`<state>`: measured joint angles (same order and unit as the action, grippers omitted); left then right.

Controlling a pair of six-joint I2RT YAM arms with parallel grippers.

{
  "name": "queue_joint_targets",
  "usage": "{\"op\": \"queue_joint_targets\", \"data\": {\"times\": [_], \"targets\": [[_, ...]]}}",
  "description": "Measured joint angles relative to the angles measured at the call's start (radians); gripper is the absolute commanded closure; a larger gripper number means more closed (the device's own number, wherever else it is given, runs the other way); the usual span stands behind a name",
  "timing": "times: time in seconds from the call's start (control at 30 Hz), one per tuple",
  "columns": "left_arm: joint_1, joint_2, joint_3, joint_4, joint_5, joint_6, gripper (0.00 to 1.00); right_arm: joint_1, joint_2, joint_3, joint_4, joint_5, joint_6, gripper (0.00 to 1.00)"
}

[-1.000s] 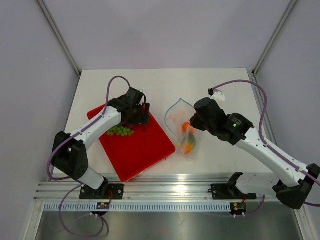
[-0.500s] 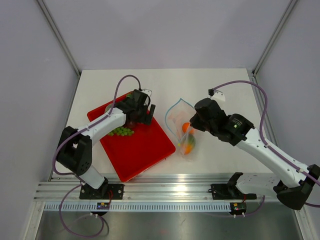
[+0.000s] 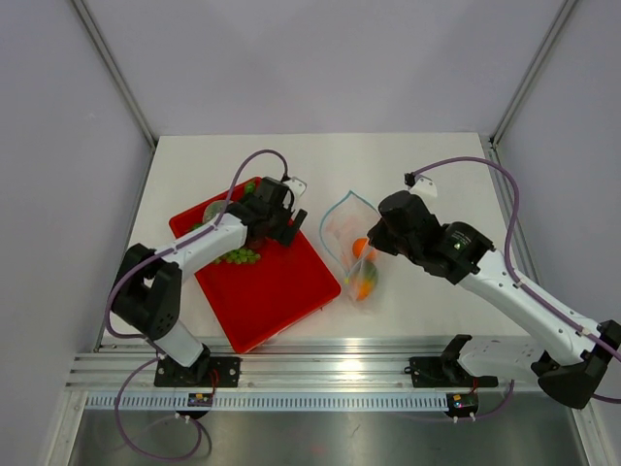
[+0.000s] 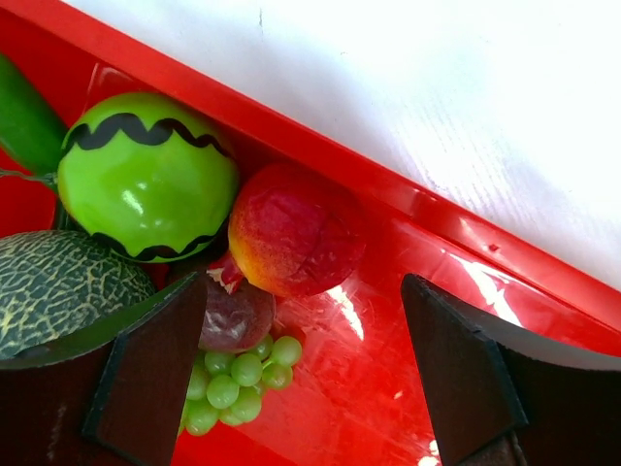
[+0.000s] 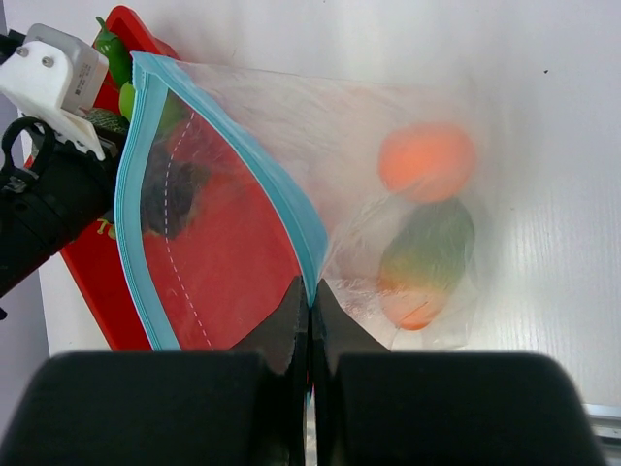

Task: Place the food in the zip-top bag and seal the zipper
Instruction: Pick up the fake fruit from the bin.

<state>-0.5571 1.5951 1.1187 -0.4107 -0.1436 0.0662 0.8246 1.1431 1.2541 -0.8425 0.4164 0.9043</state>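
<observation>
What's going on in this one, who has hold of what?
The right gripper is shut on the zipper edge of the zip-top bag, holding its mouth open beside the red tray. An orange and a mango are already inside. The left gripper is open and empty, hovering over a corner of the tray above a red fruit, grapes, a striped green melon and a netted melon. The bag is not yet sealed.

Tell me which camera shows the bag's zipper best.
The right wrist view: the zipper appears close up as a light blue loop around the open mouth. The top external view shows only a thin blue outline. The left wrist view shows none of it.
</observation>
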Motion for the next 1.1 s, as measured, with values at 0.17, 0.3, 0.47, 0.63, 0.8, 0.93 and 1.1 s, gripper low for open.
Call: {"op": "queue_joint_targets", "data": {"times": [0.17,0.3,0.47,0.63,0.8,0.93,1.1], "targets": [[0.000,0.039,-0.020,0.037,0.000,0.035,0.17,0.000,-0.004,-0.004,0.000,0.000,0.000,1.00],[0.000,0.082,-0.022,0.058,0.000,0.043,0.17,0.000,-0.004,-0.004,0.000,-0.002,0.000,1.00],[0.000,0.116,-0.022,0.074,0.000,0.045,0.19,0.000,0.003,-0.003,0.000,-0.011,-0.003,1.00],[0.000,0.129,-0.022,0.076,-0.002,0.042,0.30,0.000,0.012,-0.001,0.000,-0.015,-0.011,1.00],[0.000,0.127,-0.022,0.077,-0.015,0.037,0.42,0.000,0.013,-0.001,0.000,-0.015,-0.011,1.00],[0.000,0.093,-0.022,0.042,-0.027,0.010,0.55,0.000,0.011,-0.001,0.000,-0.014,-0.011,1.00],[0.000,-0.037,-0.021,-0.023,-0.026,-0.040,0.60,0.000,0.006,-0.002,0.000,-0.014,-0.010,1.00]]}}
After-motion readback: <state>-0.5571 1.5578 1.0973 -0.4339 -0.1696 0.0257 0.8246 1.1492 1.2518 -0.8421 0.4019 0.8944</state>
